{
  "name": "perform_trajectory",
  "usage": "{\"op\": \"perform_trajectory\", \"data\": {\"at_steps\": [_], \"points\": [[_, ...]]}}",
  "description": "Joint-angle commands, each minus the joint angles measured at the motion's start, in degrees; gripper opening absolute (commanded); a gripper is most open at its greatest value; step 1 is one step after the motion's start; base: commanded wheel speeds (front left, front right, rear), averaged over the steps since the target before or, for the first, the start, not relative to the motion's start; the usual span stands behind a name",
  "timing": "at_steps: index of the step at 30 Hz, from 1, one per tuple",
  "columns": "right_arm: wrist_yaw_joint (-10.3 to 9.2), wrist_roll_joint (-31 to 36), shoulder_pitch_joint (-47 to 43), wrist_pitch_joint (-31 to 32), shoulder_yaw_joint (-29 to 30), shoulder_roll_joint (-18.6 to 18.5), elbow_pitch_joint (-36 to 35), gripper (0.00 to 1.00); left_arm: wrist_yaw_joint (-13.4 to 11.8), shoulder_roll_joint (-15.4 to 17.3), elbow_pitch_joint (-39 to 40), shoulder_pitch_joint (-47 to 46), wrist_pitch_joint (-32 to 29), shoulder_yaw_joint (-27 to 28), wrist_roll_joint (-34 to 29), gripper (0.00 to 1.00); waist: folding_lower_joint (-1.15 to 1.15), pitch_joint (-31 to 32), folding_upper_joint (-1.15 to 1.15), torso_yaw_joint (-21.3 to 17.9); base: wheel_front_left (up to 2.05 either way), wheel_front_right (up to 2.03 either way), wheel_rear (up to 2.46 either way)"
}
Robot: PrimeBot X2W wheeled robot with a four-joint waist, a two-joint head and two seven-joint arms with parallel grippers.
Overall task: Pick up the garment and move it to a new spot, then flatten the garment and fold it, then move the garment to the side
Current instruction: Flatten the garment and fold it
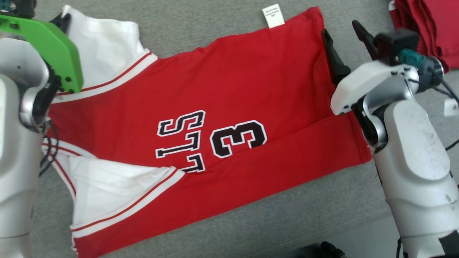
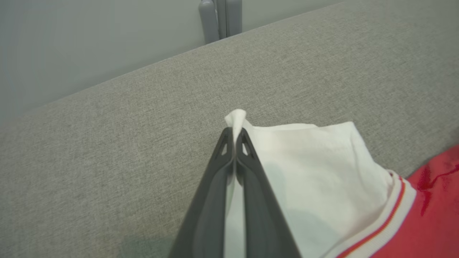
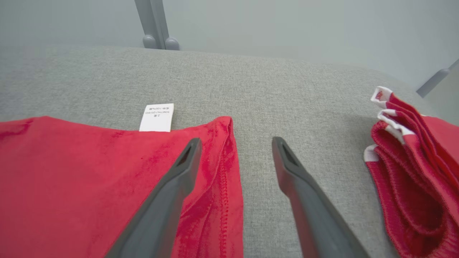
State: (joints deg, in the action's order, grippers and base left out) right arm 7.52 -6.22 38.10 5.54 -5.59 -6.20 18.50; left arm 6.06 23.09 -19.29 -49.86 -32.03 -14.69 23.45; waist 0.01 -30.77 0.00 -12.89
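Observation:
The garment (image 1: 215,93) is a red jersey with white sleeves, black lettering and a "3", spread sideways across the grey surface. Its near long edge is folded over the body. In the left wrist view my left gripper (image 2: 235,138) is shut on the tip of the far white sleeve (image 2: 315,168), a peak of white cloth poking out between the fingertips. My right gripper (image 3: 236,150) is open, straddling the red hem (image 3: 224,172) at the far right corner: one finger rests over the cloth, the other over bare surface. In the head view it (image 1: 344,34) stands at the jersey's right edge.
A pile of other red garments (image 3: 412,161) lies to the right of my right gripper, also at the head view's top right (image 1: 426,25). A white care label (image 1: 273,15) sticks out past the jersey's far edge. Grey padded surface (image 2: 107,150) surrounds the jersey.

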Motion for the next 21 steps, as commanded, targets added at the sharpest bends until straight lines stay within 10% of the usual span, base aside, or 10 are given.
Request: {"op": "perform_trajectory", "data": {"at_steps": [1, 13, 15, 21], "points": [[-0.06, 0.1, 1.9, 1.2, -0.4, -0.4, 1.6, 1.00, 0.3, -0.6, 0.4, -0.3, 0.9, -0.3, 0.6, 0.00, -0.01, 1.6, 0.00, 3.1, 0.00, 0.00, 0.00], [-0.06, 1.7, 12.3, 11.0, -5.5, -8.4, 17.0, 0.95, 0.9, -4.2, 3.9, 0.2, 5.1, -4.0, 2.6, 0.00, -0.01, 1.6, 0.00, 10.7, 0.00, 0.00, 0.00], [-0.06, 0.4, 13.0, 12.5, -6.4, -9.2, 18.6, 0.48, 0.9, -4.3, 4.0, 0.3, 5.6, -4.4, 2.9, 0.00, -0.01, 1.8, 0.00, 11.1, 0.00, 0.00, 0.00], [-0.07, -2.5, 14.1, 13.2, -6.9, -11.3, 21.3, 0.00, 1.0, -4.5, 3.2, 0.6, 6.9, -4.7, 3.4, 0.00, -0.01, 2.7, 0.00, 11.7, 0.00, 0.00, 0.00]]}}
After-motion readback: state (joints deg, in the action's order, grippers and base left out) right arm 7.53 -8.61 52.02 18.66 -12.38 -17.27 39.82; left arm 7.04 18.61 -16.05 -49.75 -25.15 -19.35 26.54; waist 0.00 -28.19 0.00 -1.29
